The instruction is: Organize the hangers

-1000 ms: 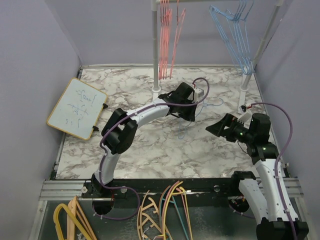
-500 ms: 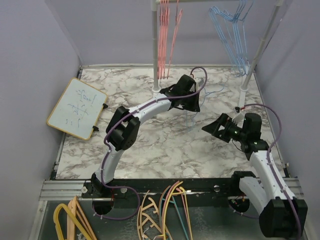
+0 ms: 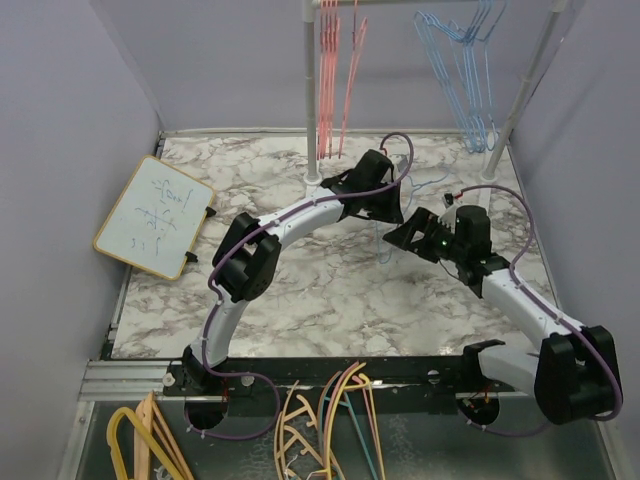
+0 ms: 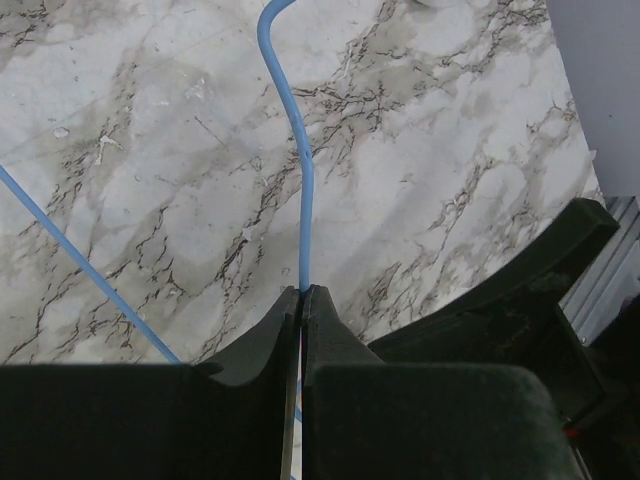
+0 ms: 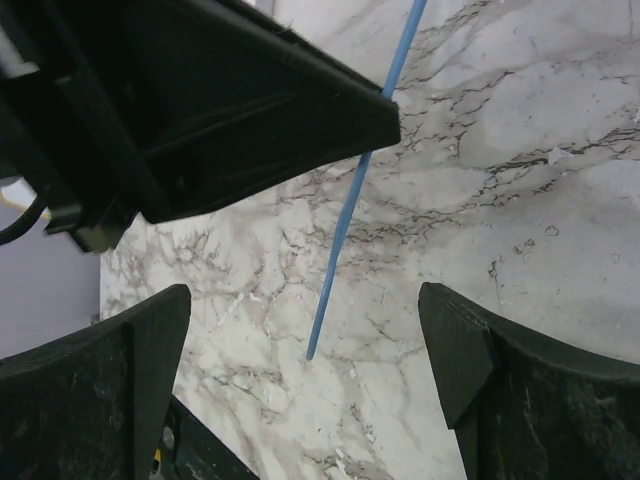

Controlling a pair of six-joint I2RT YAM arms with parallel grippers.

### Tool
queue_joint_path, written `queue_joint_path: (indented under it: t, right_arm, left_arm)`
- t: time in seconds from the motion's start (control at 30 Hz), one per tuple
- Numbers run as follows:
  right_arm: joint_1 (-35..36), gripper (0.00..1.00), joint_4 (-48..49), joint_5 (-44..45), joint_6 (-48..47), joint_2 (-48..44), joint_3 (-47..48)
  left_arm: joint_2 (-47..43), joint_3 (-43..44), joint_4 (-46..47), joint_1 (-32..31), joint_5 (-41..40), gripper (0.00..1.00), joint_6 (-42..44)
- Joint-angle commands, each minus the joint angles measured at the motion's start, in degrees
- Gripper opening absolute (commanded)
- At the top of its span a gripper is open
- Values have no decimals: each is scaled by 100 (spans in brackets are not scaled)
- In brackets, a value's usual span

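Observation:
My left gripper (image 3: 392, 208) (image 4: 301, 292) is shut on a light blue wire hanger (image 4: 305, 190), held above the marble table (image 3: 300, 290); its wire shows in the top view (image 3: 383, 240). My right gripper (image 3: 397, 238) (image 5: 312, 345) is open right beside the left one, its jaws wide on either side of the hanger's free wire end (image 5: 335, 260), not touching it. Several pinkish red hangers (image 3: 331, 70) hang on the rack's left part and several light blue hangers (image 3: 463, 75) on its right part.
The rack stands on two white posts (image 3: 310, 90) (image 3: 520, 80) at the table's back. A small whiteboard (image 3: 155, 215) leans at the left. Thick yellow and orange hangers (image 3: 320, 420) lie below the table's near edge. Grey walls close in both sides.
My right gripper has swung left and forward from the right side until it sits against the left gripper around the hanger's wire. The left gripper lifted the blue hanger slightly toward the back.

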Motion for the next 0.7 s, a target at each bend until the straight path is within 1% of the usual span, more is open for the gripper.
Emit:
queue_joint_path:
  t: [0.0, 0.17, 0.33, 0.37, 0.47, 0.5, 0.53, 0.6, 0.67]
  right_arm:
    - [129, 96, 750, 403, 227, 516, 139]
    - [328, 93, 1092, 651, 257, 951, 186]
    - [363, 83, 1403, 760, 234, 1389, 255]
    - [363, 78, 1459, 719, 216, 1474, 294]
    - [372, 51, 1648, 676, 230, 1622, 330]
    - [379, 44, 1682, 677, 231, 1685, 337]
    - [381, 40, 1720, 660, 238, 1746, 345]
    - [389, 36, 1797, 599, 267, 1888, 355]
    - [404, 26, 1900, 549, 309, 1995, 339]
  left_arm:
    - [-169, 153, 268, -82, 52, 0, -136]
    - [-171, 200, 255, -85, 145, 0, -217]
    - [-227, 154, 258, -88, 196, 0, -306]
    - [-252, 128, 270, -90, 199, 0, -327]
    - [-330, 40, 311, -83, 177, 0, -338]
    - [-359, 14, 316, -87, 169, 0, -334]
    - [-383, -6, 320, -86, 157, 0, -341]
    - [-427, -29, 339, -86, 165, 0, -356]
    - [-457, -31, 337, -85, 144, 0, -360]
